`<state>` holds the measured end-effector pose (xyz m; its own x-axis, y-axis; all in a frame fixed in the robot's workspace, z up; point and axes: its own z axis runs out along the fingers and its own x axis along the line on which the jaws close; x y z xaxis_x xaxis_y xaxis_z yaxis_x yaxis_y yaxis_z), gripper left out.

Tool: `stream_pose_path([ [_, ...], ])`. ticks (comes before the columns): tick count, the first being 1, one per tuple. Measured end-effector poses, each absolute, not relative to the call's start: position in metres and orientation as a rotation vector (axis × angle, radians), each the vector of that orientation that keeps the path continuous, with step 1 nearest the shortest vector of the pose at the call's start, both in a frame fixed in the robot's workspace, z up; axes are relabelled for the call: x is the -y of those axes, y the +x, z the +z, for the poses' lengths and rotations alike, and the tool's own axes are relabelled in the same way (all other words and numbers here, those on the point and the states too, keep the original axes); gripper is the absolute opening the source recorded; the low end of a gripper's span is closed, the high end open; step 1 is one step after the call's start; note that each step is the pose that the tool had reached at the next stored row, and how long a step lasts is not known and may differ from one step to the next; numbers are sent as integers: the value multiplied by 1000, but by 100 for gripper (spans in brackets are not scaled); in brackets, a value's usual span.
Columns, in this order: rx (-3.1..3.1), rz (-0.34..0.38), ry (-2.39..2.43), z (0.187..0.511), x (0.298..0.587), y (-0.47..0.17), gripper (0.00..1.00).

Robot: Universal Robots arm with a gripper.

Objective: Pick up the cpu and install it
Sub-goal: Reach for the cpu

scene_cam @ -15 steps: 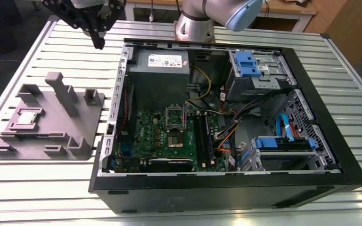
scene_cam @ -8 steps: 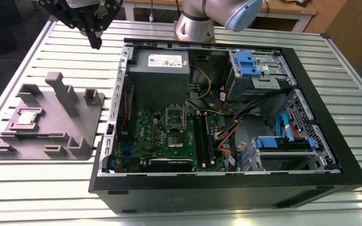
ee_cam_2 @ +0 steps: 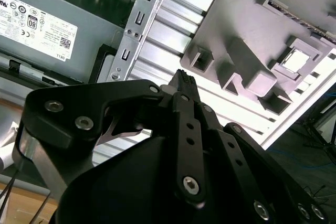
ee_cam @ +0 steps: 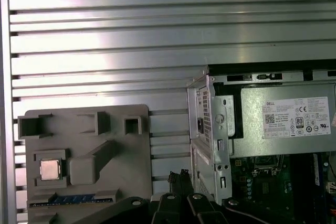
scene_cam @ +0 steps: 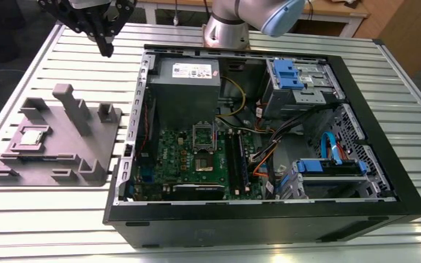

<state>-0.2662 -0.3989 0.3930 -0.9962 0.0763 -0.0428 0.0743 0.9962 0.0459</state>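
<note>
One cpu (scene_cam: 33, 135) | seated in grey fixture (scene_cam: 64, 159), well apart from gripper (scene_cam: 107, 49) | gripper closed, empty | likely light, stiff, fragile; grip opposite edges

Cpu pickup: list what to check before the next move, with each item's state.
1. Cpu lies flat in the fixture, top uncovered: ok.
2. Claw empty: ok.
3. Claw open for the grasp: not ok, it is shut.
4. Claw above the cpu: not ok, it hangs off to the side, over the table.
5. Socket ready to take the cpu: ok.
</note>
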Motion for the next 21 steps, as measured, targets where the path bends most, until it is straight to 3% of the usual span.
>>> stream_pose_path([
  [21,-3091,69,116,392,399,-302,10],
])
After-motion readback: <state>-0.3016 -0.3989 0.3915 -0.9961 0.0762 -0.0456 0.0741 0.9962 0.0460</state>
